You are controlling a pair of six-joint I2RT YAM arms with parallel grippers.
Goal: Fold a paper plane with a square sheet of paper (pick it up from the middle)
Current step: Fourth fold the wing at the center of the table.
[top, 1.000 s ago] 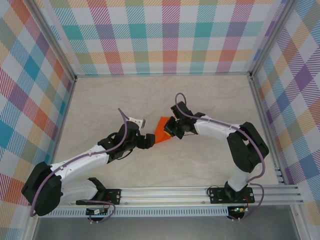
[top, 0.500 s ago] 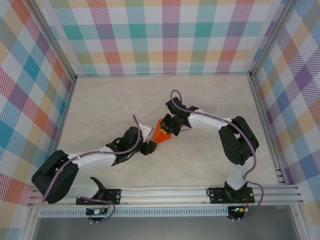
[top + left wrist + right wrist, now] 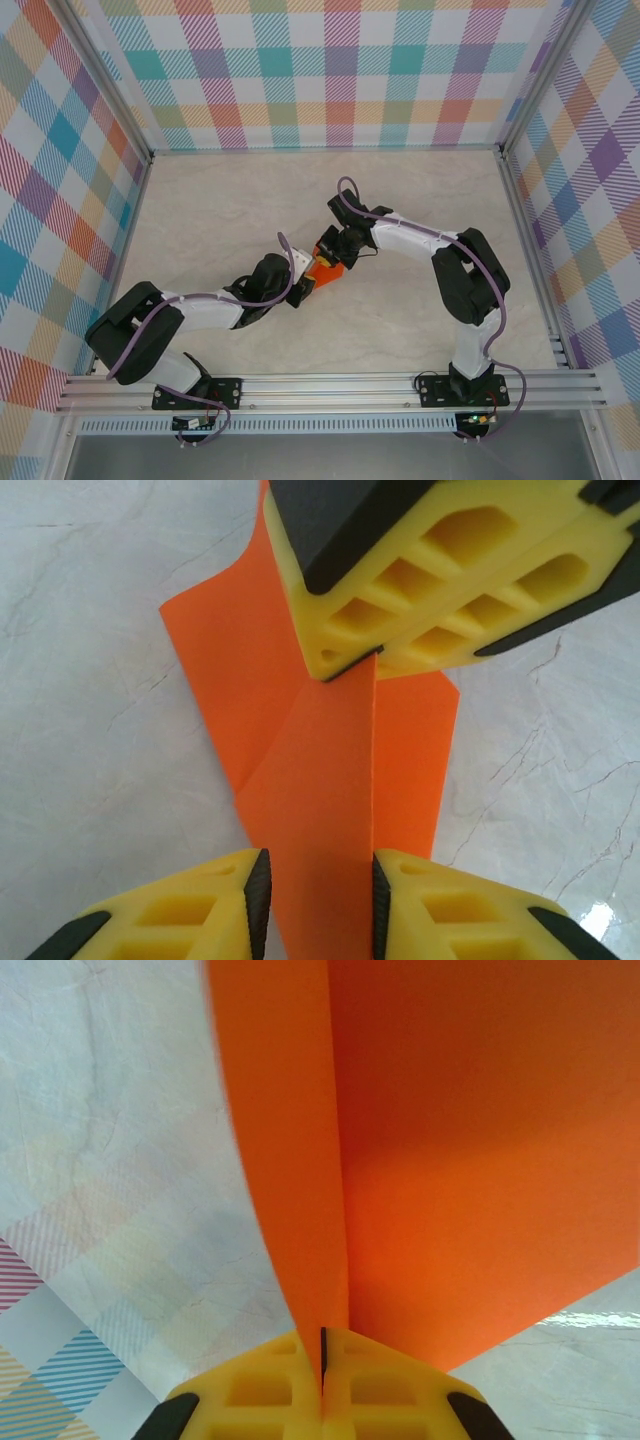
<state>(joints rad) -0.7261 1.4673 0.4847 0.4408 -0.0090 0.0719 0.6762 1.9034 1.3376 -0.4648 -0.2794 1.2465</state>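
Orange square sheet of thin paper (image 3: 325, 268), creased upright, sits over the pale marbled table (image 3: 220, 210). Our right gripper (image 3: 322, 1348) clamps its 12 o'clock end; our left gripper (image 3: 318, 875) straddles 6 o'clock, jaws apart. We centre the crease, then squeeze.

Your top camera high over the table (image 3: 200, 200), both wrist cameras close, at opposite ends of the orange paper (image 3: 320, 780).
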